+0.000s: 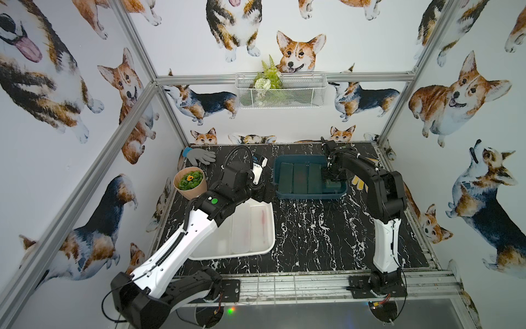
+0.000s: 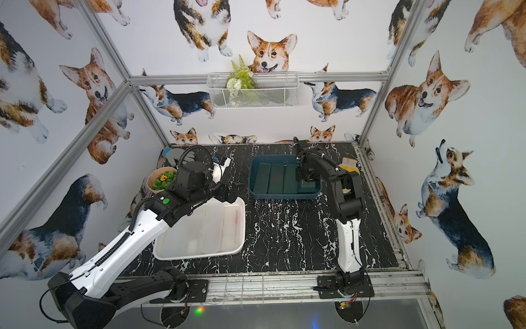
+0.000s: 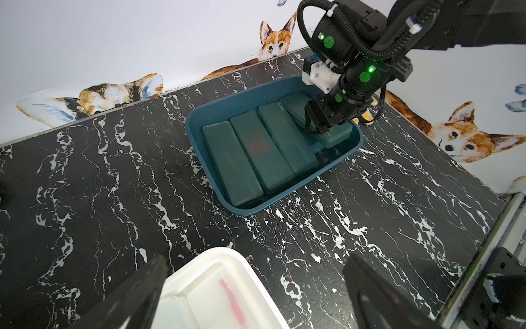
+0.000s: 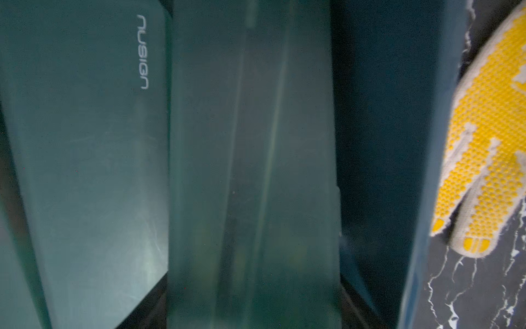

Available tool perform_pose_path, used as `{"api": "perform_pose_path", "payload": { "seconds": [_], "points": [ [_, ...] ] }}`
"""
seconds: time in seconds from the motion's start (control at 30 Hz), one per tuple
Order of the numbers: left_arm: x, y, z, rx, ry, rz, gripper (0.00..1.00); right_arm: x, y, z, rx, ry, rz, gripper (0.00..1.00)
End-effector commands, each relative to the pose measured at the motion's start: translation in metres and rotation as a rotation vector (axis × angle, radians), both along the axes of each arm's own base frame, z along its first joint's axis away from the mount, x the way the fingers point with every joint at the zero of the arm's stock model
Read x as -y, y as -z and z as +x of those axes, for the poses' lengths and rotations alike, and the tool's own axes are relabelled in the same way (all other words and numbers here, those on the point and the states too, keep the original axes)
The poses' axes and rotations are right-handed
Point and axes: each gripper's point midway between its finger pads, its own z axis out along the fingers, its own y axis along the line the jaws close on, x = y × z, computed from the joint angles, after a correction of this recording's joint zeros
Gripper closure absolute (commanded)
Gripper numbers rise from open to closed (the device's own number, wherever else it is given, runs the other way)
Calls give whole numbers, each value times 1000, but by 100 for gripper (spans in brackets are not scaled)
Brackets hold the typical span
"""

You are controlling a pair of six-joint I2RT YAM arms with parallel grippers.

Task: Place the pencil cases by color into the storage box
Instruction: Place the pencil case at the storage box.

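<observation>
At the back left corner a grey knitted glove [image 1: 200, 156] lies beside a tan paper pot of green leaves [image 1: 189, 182]. The left pincer [image 3: 256, 265] hangs released, jaws wide apart, over the back right corner of the shallow white plastic tray [image 3: 225, 253]. In the tray, frosted white pencil cases [image 1: 262, 225] lie flat side by side, long axes running from the front edge toward the back wall; the left arm hides the tray's left part. Right of the tray a broad stretch of black marbled worktop [image 1: 313, 233] shows bare out to the front rail. Behind that stretch, apart from the tray, stands the dark blue plastic storage box [image 1: 310, 195]. Three dark green pencil cases [image 1: 300, 176] lie in it in a row, long axes front to back, filling its left and middle. The right pincer [image 3: 316, 129] reaches down into the box's right end, grasping a fourth green pencil case [image 4: 250, 171] across its width. This case runs roughly parallel to the others, in the narrow gap beside the right wall; whether it touches the floor I cannot tell. Just outside that wall a yellow-dotted work glove [image 4: 489, 142] lies on the worktop.
</observation>
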Motion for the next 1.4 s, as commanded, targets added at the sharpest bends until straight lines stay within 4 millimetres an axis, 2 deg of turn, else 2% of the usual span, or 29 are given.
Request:
{"api": "perform_pose_path", "payload": {
  "seconds": [0.0,0.17,0.27,0.43,0.57,0.63,0.8,0.97,1.0,1.07,1.2,1.3,1.33,1.37],
  "points": [
    [-1,-3,1,15,3,3,0,7,12,-4,-33,-5,-43,50],
    [-1,-3,2,14,2,5,0,8,23,-6,-56,-5,-56,48],
    [-1,-2,2,12,2,9,0,6,27,-6,-64,-11,-55,44],
    [-2,1,3,4,-8,4,0,2,29,-5,-78,-35,-42,24],
    [-4,2,5,-4,-26,-10,0,-4,24,-2,-63,-66,-12,16],
    [-6,3,7,-8,-38,-13,0,-8,16,2,-35,-79,10,13],
    [-26,-2,22,-7,-121,-36,0,-19,-18,10,63,-108,81,10],
    [-59,-12,47,0,-242,-69,0,-25,-76,14,215,-158,130,6],
    [-66,-15,52,9,-267,-62,0,-25,-85,13,237,-174,135,1],
    [-77,-20,62,35,-304,-39,0,-23,-108,9,276,-209,128,0],
    [-116,-23,92,81,-430,-5,0,-10,-148,-3,375,-234,140,0],
    [-146,-20,107,83,-533,-53,0,-4,-168,-13,449,-229,186,0],
    [-164,-15,115,95,-599,-89,0,0,-175,-22,493,-229,208,0],
    [-173,-13,117,110,-628,-102,0,3,-183,-29,534,-228,217,0]
  ]
}}
